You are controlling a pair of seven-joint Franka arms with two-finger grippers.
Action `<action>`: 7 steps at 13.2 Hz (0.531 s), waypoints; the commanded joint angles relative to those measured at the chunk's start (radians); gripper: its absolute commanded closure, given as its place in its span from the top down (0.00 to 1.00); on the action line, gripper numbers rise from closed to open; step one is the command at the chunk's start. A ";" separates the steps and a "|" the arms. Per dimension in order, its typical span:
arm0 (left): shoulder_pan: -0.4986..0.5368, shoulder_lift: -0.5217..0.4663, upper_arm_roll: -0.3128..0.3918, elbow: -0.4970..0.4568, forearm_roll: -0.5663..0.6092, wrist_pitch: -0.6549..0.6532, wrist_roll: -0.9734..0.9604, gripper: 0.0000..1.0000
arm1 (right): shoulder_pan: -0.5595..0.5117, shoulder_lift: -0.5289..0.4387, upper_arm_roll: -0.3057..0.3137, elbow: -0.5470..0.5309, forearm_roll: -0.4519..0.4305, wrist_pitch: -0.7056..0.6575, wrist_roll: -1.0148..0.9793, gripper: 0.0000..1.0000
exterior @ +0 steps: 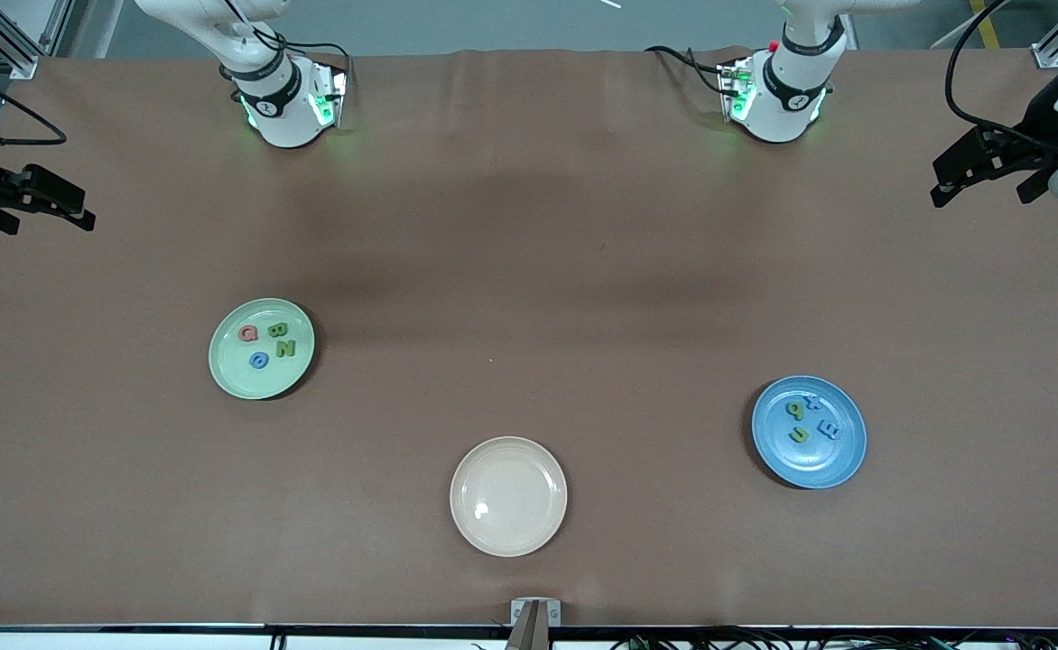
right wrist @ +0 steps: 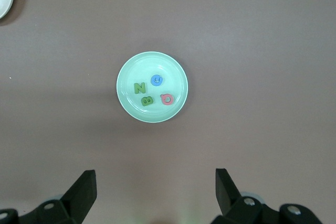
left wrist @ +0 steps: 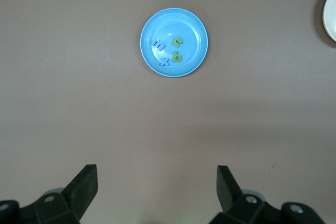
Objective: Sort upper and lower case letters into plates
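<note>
You've got both grippers, left gripper (exterior: 989, 176) and right gripper (exterior: 37, 203), parked at the bench (exterior: 529, 253) ends, jaws apart and empty; capitals in green plate (exterior: 227, 370), lowercase in blue plate (exterior: 840, 465), either side of the cream plate (exterior: 508, 533).

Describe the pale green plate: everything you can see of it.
The pale green plate is a round, shallow dish with a smooth, matte, plastic-looking surface and a slightly raised rim. It sits flat on the brown table cover toward the right arm's end, farther from the front camera than the cream plate. Four small letters lie in it: a pink Q, a blue G, a green B and a green N. No gripper touches it.
</note>
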 commanded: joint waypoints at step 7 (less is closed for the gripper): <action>0.002 0.001 0.000 0.009 0.000 -0.009 0.015 1.00 | -0.010 -0.032 0.022 -0.041 -0.036 0.009 0.000 1.00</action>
